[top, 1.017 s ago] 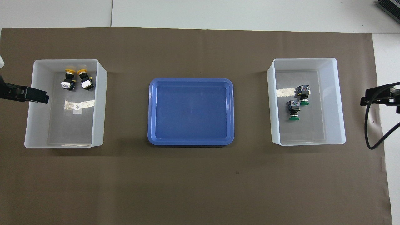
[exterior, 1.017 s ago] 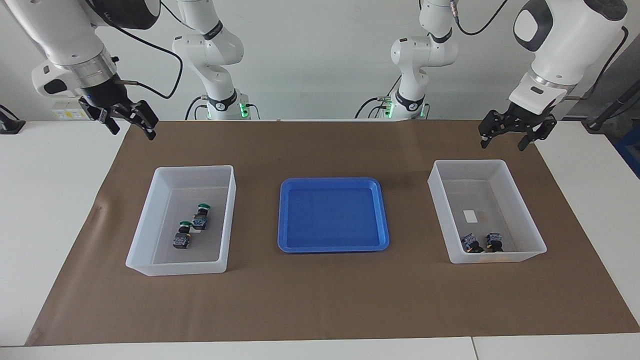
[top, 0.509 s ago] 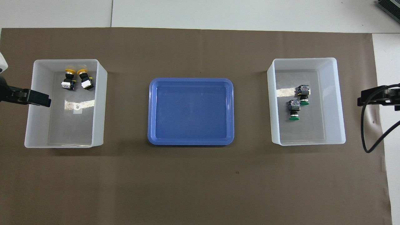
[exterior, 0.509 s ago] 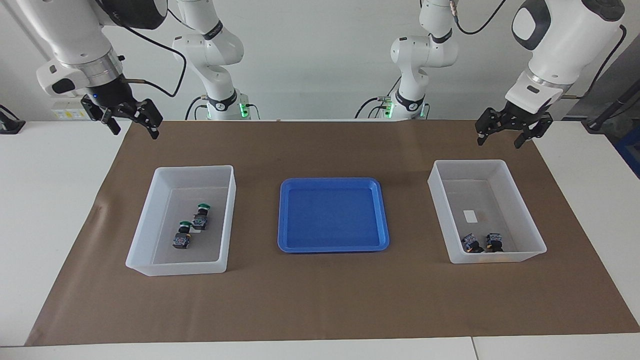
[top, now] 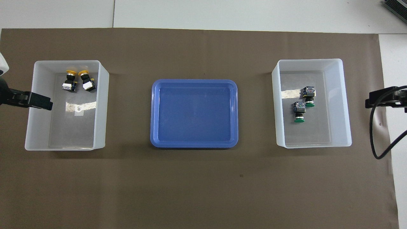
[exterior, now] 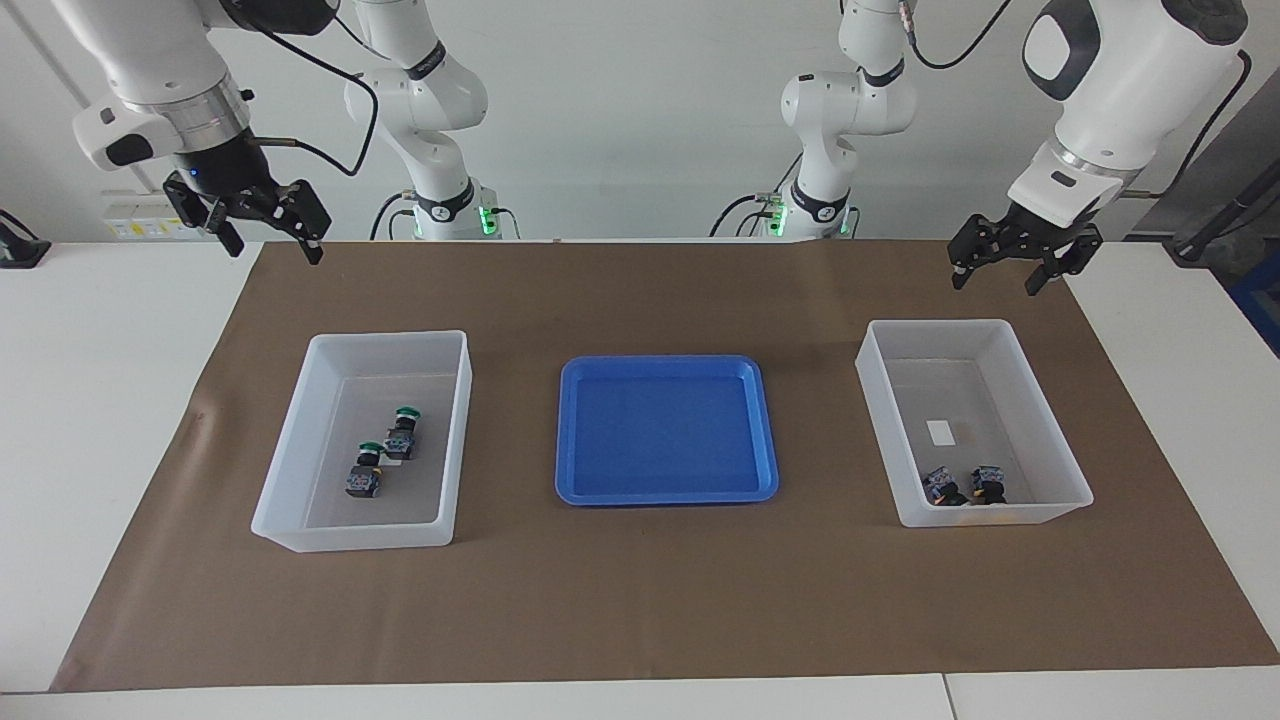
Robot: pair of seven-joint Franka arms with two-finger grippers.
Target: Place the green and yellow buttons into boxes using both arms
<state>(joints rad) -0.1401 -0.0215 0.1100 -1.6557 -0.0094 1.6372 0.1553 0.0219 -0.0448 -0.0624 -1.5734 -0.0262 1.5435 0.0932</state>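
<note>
**A:** Buttons first: where did they lie?

**B:** All four were in the boxes. The two green buttons [exterior: 383, 455] lay side by side in the box at the right arm's end of the table [exterior: 300, 440], about the middle of its floor, caps pointing toward the robots. The two yellow buttons [top: 77, 80] were in the box at the left arm's end [top: 101, 105], close together against the wall farthest from the robots, caps toward that wall.

**A:** Were they touching one another?

**B:** The green pair looked just beside each other, one a little nearer the robots. The yellow pair sat just beside each other too; I could not tell whether either pair touched.

**A:** And the blue tray?

**B:** The blue tray [exterior: 762, 430] sat between the two boxes, well apart from each, on the brown mat [exterior: 640, 600] that covered the table [exterior: 100, 400].

**A:** The grippers?

**B:** The right gripper [exterior: 268, 238] hung in the air by the mat's side edge, at its own end of the table. Its fingers stood spread apart with nothing between them. The left gripper [exterior: 1008, 268] hung over the outer side of the yellow buttons' box, at the left arm's end, fingers likewise parted and carrying nothing.

**A:** Was either one near a box?

**B:** Neither touched a box. From overhead, one tip of the left gripper overlapped the rim of the yellow buttons' box, but the facing view showed it raised well clear.
</note>
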